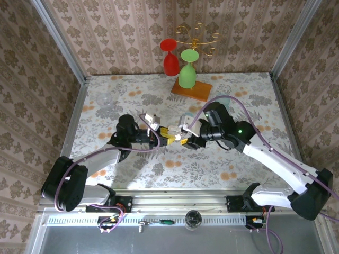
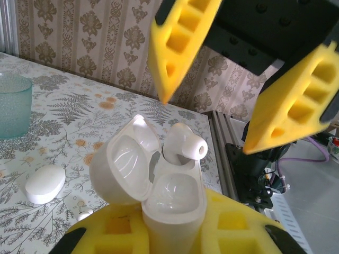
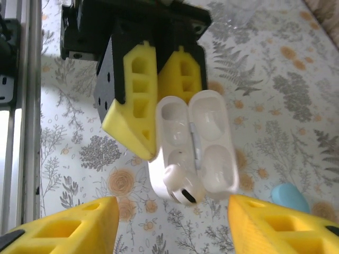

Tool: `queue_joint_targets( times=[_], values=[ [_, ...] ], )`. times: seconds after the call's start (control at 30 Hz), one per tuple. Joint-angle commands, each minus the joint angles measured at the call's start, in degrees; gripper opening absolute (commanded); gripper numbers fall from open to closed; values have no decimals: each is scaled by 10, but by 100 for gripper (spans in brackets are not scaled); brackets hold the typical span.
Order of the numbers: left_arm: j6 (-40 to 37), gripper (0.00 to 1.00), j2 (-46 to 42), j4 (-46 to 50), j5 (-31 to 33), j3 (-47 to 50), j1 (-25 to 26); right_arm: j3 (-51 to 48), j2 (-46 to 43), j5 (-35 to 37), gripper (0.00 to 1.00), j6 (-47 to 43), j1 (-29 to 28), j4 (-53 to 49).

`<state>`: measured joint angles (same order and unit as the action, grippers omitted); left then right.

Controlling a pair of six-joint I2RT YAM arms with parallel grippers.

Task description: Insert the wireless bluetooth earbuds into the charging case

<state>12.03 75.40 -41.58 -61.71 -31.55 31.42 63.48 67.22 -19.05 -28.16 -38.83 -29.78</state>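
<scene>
Floral-cloth table (image 1: 254, 100), wallpapered booth. Item: white earbud (image 2: 185, 145), perched tilted in one socket of the open charging case (image 2: 172, 196), mid-table. My left pincer (image 3: 164, 100): clamped on case. My right pincer (image 2: 206, 123): jaws apart. Hazard: unseated bud may tip out if nudged.

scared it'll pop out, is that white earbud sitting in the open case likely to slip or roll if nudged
Probably slippery: the earbud looks glossy and rounded. It may tip out, since it sits tilted and proud of its well in the open charging case. Likely very light, being tiny beside the left hand holding the case.
</scene>
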Motion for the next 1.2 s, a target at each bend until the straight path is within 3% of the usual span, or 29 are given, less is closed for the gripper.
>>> queue_joint_targets(
  times=[0.0,0.17,0.93,1.17],
  values=[
    [-7,0,8,-18,-3,-17,0,-17,-27,-15,60,76,16,51],
    [-12,0,12,-22,-9,-17,0,-10,-18,2,62,135,31,58],
    [-31,0,-2,-28,9,0,7,21,53,2,63,193,39,56],
    [-107,0,-17,8,102,16,7,-45,-20,-52,73,286,100,126]
  ],
)
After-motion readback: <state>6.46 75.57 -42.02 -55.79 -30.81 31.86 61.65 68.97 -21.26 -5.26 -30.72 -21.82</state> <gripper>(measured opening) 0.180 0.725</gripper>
